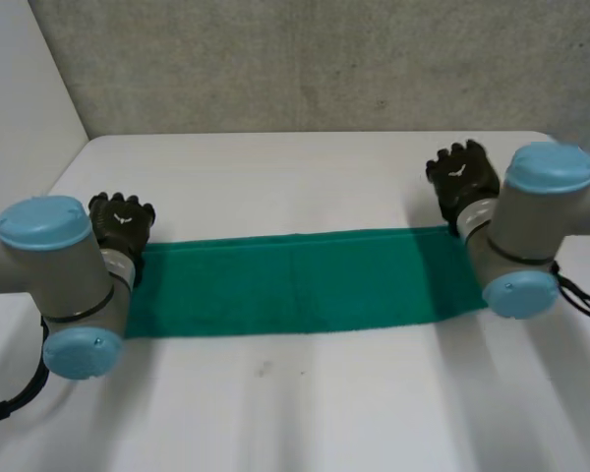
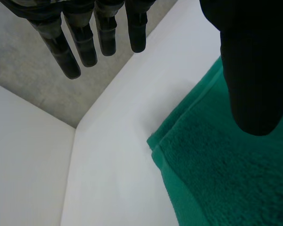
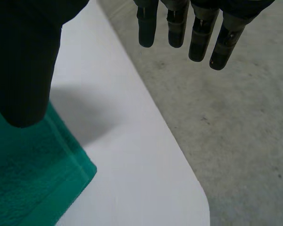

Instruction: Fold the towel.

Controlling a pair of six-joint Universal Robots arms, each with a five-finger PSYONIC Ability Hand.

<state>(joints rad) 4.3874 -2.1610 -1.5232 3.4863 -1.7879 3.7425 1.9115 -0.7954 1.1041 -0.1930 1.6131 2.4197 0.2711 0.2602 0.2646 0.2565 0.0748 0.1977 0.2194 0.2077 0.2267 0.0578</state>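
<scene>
Spread and empty, the left robot hand [image 1: 123,224] and right robot hand [image 1: 462,175] hung at opposite ends of the long green terry towel [image 1: 305,283] — each would do best pinching both layers squarely.

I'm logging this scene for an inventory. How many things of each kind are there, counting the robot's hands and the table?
1 green towel
2 black hands: left hand, right hand
1 white table
Total: 4
</scene>
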